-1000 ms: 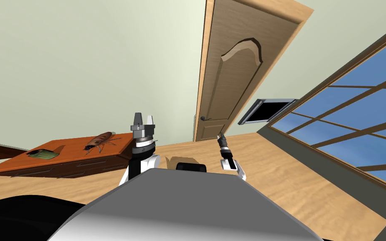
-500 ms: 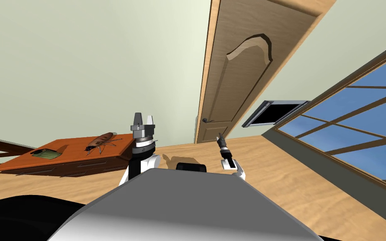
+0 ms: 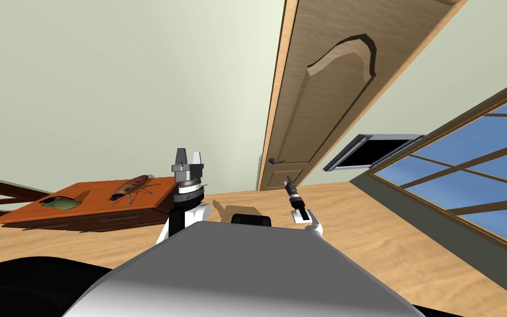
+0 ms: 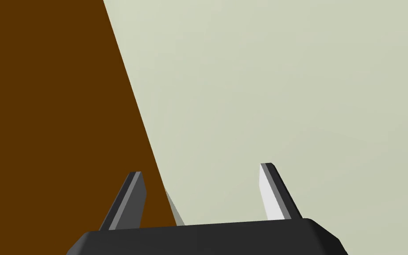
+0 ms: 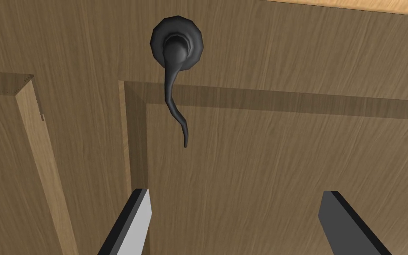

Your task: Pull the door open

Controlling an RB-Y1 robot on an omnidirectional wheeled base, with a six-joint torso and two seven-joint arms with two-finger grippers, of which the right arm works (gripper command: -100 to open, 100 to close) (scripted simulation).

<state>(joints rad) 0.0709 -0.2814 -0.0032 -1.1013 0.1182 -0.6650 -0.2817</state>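
Right tool [image 5: 236, 191] parted, empty — dark lever handle [image 5: 172, 75] ahead, untouched | wooden door [image 5: 265, 146] | left tool [image 4: 201, 169] parted

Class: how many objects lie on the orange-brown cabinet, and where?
2. A brown insect figure lies near the cabinet end beside the left hand; a flat green item lies toward the other end. The hand covers one corner, possibly hiding more.

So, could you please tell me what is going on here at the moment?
The robot faces a wooden door that it is meant to pull open. Its right gripper is open and aimed at the door's dark lever handle, short of it and not touching. The left gripper is also open, raised and holding nothing. The door looks shut; no pull has begun yet.
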